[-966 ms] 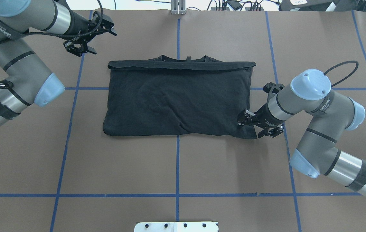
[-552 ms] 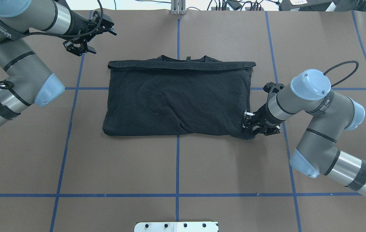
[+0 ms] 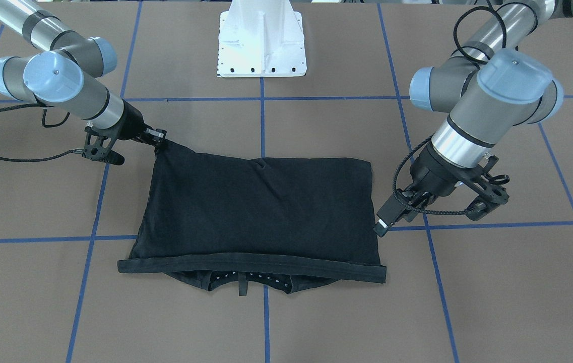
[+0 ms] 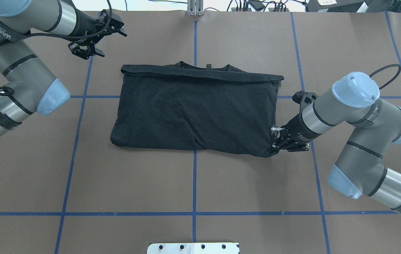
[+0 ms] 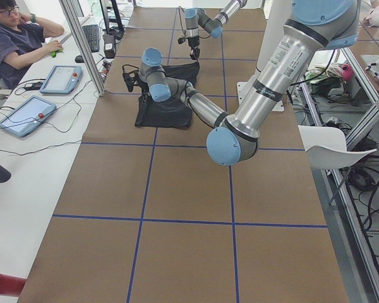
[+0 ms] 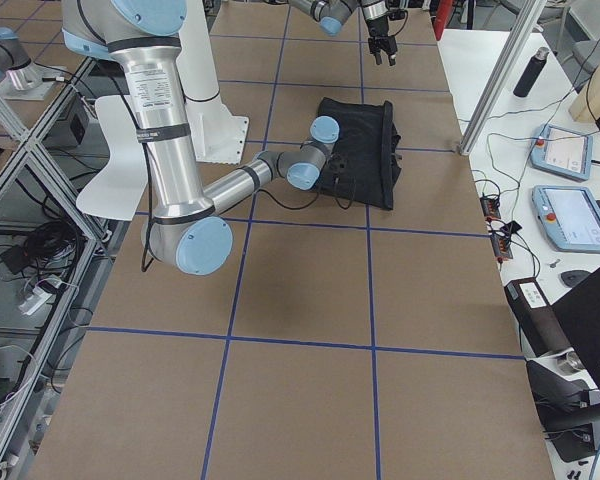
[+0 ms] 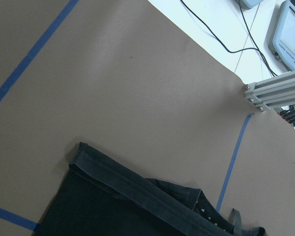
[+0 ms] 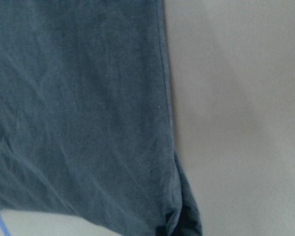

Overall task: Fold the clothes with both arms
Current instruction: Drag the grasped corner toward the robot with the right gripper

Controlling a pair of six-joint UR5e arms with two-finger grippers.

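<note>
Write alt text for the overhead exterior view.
A folded black T-shirt lies on a brown table gridded with blue tape, the right gripper shut on its near right corner. The left gripper hovers clear of the shirt, beyond its far left corner.

The right arm [image 4: 341, 106] reaches in low with its elbow bent, and the right gripper [image 4: 275, 141] is pinched tight on the shirt [image 4: 193, 106] at its near right corner. The left arm [image 4: 20, 67] is folded back, with the left gripper [image 4: 88, 52] raised, apart from the shirt, jaws apart
</note>
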